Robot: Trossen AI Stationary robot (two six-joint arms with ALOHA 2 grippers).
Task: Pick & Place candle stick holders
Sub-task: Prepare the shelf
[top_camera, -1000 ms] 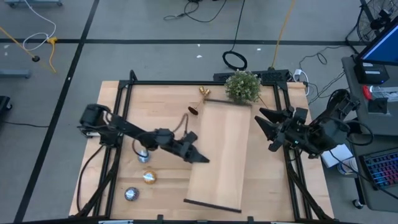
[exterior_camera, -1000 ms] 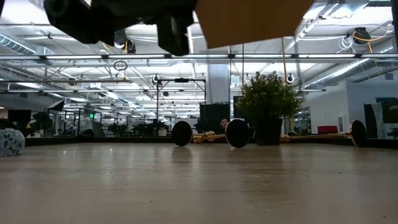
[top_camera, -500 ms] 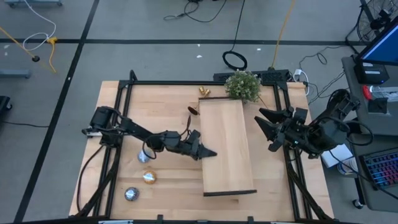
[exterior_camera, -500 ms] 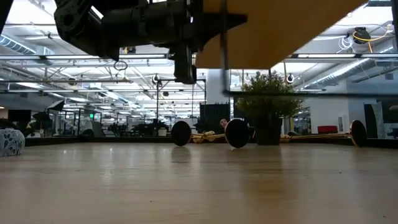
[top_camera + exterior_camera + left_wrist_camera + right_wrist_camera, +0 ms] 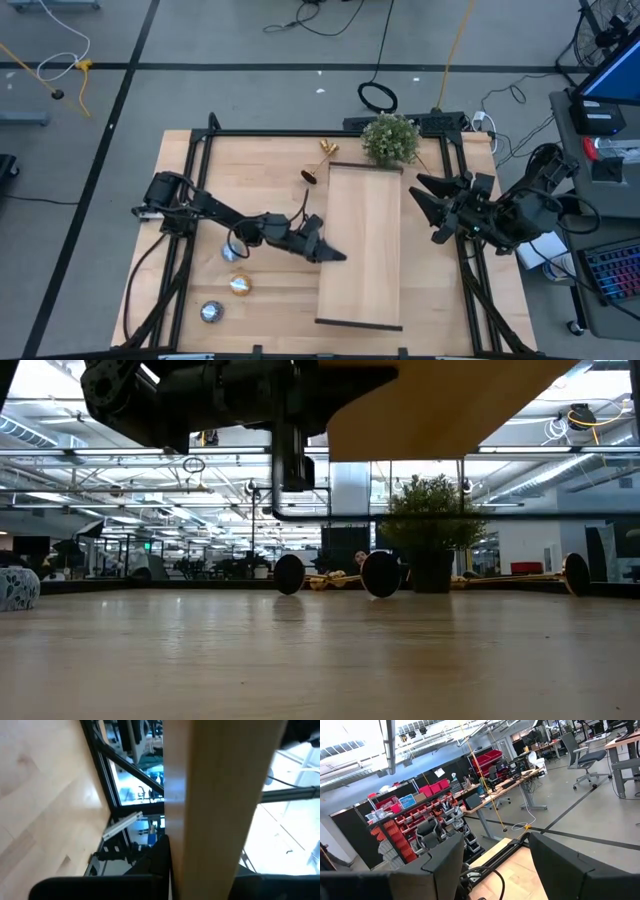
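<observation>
While three tealights (image 5: 239, 285) lie near left, a board (image 5: 363, 245) is held up over mid-table, gripped at its edge by the left gripper (image 5: 330, 256). Farther right, the right gripper (image 5: 424, 206) is kept raised, fingers apart, holding nothing. At the far edge, the candle holders (image 5: 311, 176) are seen lying beside the plant (image 5: 390, 140).

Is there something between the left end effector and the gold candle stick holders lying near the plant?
Yes. The left end effector is shut on a wooden board, which it must release first; the candle stick holders lie beyond the board's far end.
</observation>
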